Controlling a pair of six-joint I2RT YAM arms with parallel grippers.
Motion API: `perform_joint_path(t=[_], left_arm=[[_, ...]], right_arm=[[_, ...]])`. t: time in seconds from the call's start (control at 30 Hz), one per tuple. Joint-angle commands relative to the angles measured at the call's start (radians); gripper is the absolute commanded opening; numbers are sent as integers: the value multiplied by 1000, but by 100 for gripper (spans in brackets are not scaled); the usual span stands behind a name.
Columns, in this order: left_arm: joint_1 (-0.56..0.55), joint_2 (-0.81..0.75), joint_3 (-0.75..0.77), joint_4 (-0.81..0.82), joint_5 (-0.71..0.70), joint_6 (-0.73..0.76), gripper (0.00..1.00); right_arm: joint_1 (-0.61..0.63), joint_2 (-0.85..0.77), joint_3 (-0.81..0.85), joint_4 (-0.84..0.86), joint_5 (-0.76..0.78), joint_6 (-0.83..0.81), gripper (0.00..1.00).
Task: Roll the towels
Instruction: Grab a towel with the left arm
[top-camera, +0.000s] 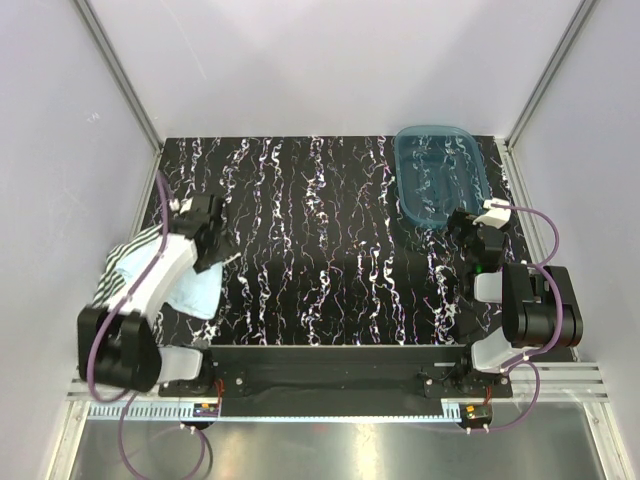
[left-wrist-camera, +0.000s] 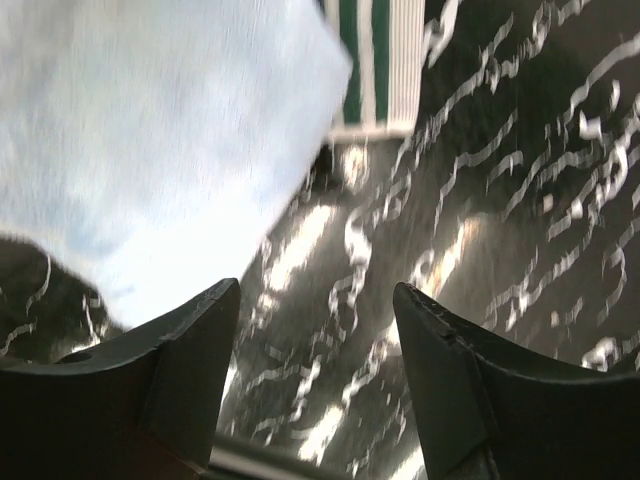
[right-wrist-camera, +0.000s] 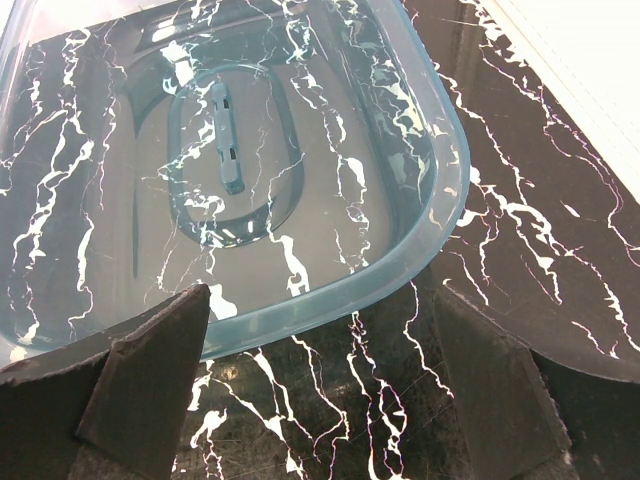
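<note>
Black marbled table (top-camera: 330, 240) holds the blue towel (left-wrist-camera: 150, 130). Left gripper (left-wrist-camera: 317, 290), jaws apart and empty, should pinch one edge squarely; right gripper (right-wrist-camera: 322, 295) is empty, spread wide.

No text, label, brand, number or sign legible anywhere, neither on the striped towel (left-wrist-camera: 375, 60), the light blue towel (left-wrist-camera: 150, 130), the teal tub (right-wrist-camera: 452, 170) nor the marbled surface (top-camera: 320, 220).
</note>
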Motion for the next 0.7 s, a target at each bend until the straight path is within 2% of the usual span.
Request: perform_joint_path(t=[0.0, 0.13, 0.33, 0.43, 0.5, 0.53, 0.67], left_arm=[[-2, 138, 118, 119, -112, 6, 67], [18, 265, 188, 132, -156, 31, 68], [105, 371, 216, 150, -60, 3, 65], [124, 394, 211, 156, -34, -2, 57], [130, 404, 205, 164, -21, -6, 55], [133, 407, 201, 167, -9, -5, 48], [134, 418, 199, 175, -3, 0, 38]], right_arm=[[5, -6, 10, 16, -5, -7, 100], [5, -8, 12, 17, -5, -6, 100], [5, -8, 10, 17, -5, -6, 100], [5, -8, 10, 17, -5, -7, 100], [5, -6, 10, 17, -5, -7, 100], [5, -6, 10, 16, -7, -7, 100], [5, -8, 10, 16, -5, -7, 100]])
